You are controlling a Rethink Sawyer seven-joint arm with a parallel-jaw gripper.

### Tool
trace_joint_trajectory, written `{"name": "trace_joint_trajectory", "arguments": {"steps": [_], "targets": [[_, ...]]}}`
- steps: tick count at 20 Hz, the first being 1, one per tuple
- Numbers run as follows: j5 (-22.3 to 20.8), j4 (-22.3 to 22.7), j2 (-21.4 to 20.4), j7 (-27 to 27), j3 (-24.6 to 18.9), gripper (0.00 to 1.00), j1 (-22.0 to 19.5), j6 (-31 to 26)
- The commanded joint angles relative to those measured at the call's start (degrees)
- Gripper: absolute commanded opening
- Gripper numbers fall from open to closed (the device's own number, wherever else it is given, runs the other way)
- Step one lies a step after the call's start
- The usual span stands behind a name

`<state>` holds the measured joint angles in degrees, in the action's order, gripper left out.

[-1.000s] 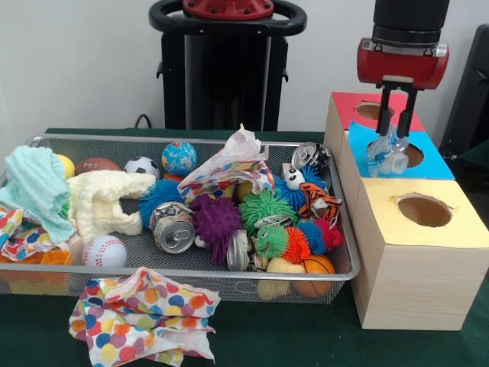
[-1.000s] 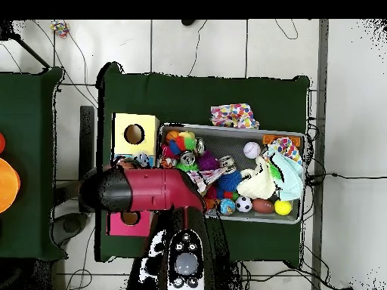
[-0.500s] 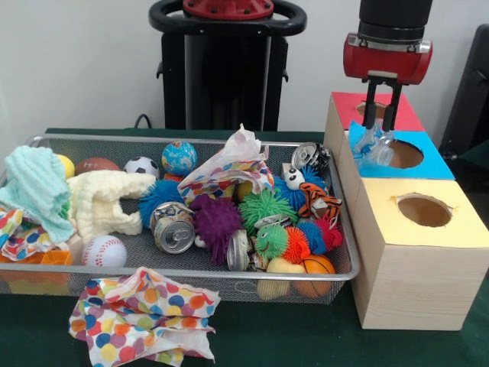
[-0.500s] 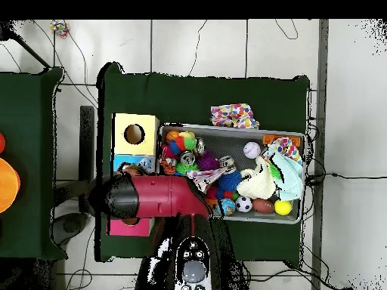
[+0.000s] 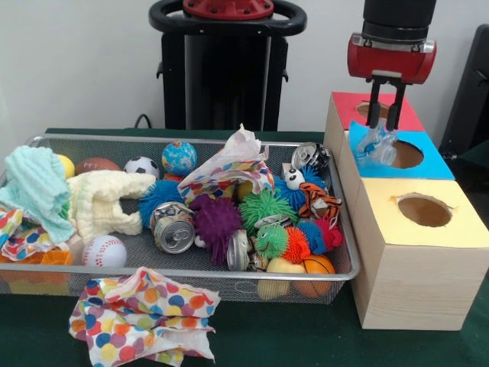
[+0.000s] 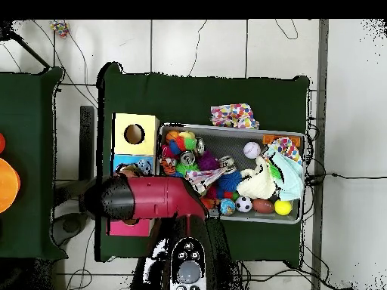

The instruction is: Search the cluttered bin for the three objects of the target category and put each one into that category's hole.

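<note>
The gripper [image 5: 384, 128] is closed on a crumpled clear plastic piece [image 5: 378, 145], which hangs from its tips above the blue box [image 5: 428, 164], just left of that box's hole [image 5: 405, 154]. The wire bin [image 5: 321, 281] lies left of the blue box.

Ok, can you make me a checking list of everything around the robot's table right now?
Surface: table with dark green cover.
Job's things: crinkly clear object held over the blue box; red box behind it, yellow box in front.
Clutter: wire bin full of balls, spiky toys, crushed cans and cloths; dotted cloth lying outside it.
Grippers: gripper shut on the crinkly clear object.
Cables: thin cables on the floor.
Surroundings: white wall, tiled floor.
</note>
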<state>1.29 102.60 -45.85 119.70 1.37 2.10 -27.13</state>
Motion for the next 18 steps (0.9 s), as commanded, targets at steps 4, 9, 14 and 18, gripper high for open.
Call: {"name": "trace_joint_trajectory", "arguments": {"steps": [4,9,14,18], "targets": [[0.2,6.1,2.8,8.6,-1.0,0.00,1.6,1.1],[0.6,7.3,1.7,8.5,-1.1,0.00,2.0,0.6],[0.5,8.0,2.1,8.2,-1.3,0.00,1.8,2.0],[0.7,8.1,1.6,8.5,-0.9,0.00,2.3,1.3]]}}
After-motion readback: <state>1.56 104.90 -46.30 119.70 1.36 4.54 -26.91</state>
